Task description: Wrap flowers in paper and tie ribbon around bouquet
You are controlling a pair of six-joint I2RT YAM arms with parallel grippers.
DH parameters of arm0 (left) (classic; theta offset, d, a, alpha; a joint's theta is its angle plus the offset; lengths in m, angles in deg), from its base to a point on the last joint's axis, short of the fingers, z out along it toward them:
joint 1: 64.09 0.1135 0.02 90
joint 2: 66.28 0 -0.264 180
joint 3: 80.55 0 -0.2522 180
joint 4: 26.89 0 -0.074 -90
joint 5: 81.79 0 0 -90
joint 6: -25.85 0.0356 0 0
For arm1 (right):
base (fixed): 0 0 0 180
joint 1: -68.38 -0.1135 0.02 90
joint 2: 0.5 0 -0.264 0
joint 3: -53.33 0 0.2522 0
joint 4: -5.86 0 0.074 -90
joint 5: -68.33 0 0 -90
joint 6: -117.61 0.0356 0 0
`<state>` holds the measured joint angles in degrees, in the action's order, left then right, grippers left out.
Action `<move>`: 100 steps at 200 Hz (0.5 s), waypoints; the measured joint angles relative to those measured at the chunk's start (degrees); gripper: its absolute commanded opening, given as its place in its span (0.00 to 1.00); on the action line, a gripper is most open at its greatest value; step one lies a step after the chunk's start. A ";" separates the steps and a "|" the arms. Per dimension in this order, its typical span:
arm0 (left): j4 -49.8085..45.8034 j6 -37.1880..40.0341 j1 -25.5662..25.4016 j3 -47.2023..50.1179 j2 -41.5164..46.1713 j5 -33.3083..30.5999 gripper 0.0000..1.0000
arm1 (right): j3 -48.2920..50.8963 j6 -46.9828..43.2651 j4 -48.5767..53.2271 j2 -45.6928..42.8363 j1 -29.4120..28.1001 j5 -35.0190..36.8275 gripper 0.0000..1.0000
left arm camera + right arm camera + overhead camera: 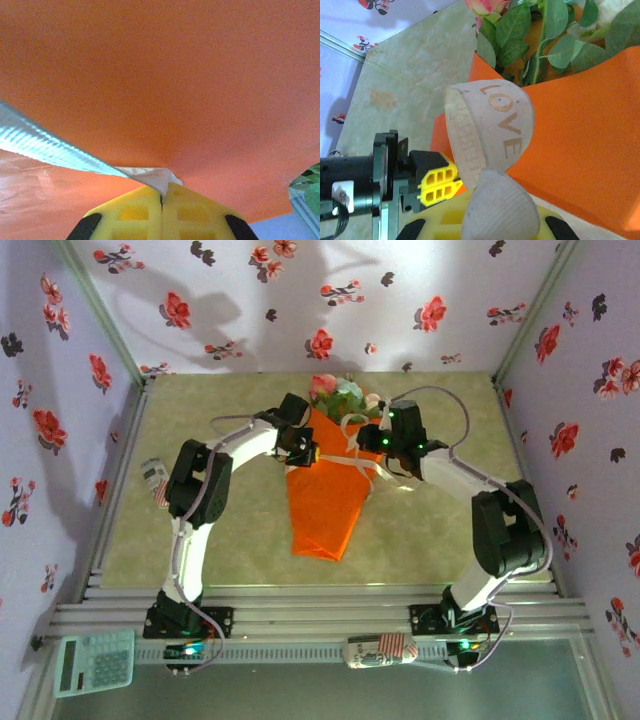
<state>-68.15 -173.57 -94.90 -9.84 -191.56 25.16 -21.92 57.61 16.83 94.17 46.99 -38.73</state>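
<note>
Ribbon [342, 457] crosses bouquet [322, 502], seemingly pinched.

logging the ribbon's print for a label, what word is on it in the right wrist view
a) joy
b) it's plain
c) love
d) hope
c: the ribbon, looped in front of the orange bouquet, carries the letters LOVE in pale brown along its face.
</note>
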 measured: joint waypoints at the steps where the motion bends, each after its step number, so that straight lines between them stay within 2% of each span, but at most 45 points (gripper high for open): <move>1: 0.04 0.13 0.00 0.11 0.07 0.00 0.00 | -0.04 0.00 0.00 0.09 0.00 0.00 0.00; 40: -0.13 3.85 -0.74 4.68 4.52 0.72 0.00 | -4.76 -0.02 0.04 5.81 0.00 -1.60 0.00; 100: 0.57 8.07 -5.46 11.41 14.53 2.60 0.00 | -12.87 -2.64 5.05 15.96 -0.98 -7.54 0.00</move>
<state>-67.58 -165.51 -100.36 1.57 -177.02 27.76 -34.80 54.96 21.88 110.13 46.01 -46.27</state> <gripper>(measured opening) 0.034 0.065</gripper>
